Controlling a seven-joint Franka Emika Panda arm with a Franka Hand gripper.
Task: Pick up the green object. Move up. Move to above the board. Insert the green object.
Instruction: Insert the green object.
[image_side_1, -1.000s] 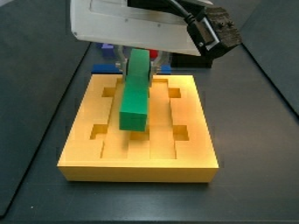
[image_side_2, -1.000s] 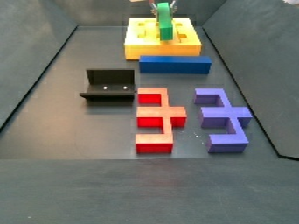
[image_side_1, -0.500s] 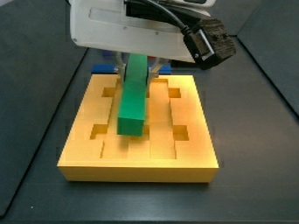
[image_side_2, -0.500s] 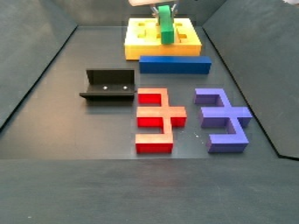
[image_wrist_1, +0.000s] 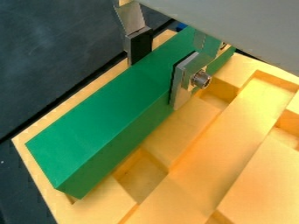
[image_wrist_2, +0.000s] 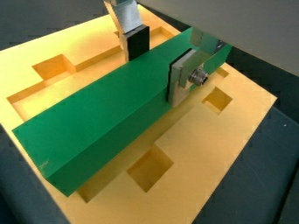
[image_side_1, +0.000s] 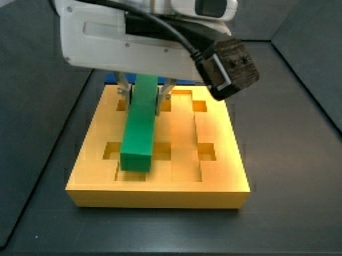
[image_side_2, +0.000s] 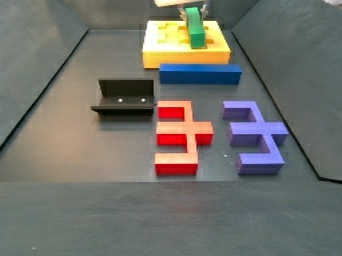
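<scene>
- Gripping the green object (image_side_1: 139, 135) near its middle, the end effector (image_side_1: 144, 93) hangs above the board (image_side_1: 221, 175).
- Silver fingers (image_wrist_1: 184, 77) clamp both long sides.

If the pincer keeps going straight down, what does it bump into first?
Most likely the big yellow-orange grooved board. The pincer is shut on the long bright-green bar, which hangs above the board, so the bar's underside should touch it first, though the gap is hard to judge.
</scene>
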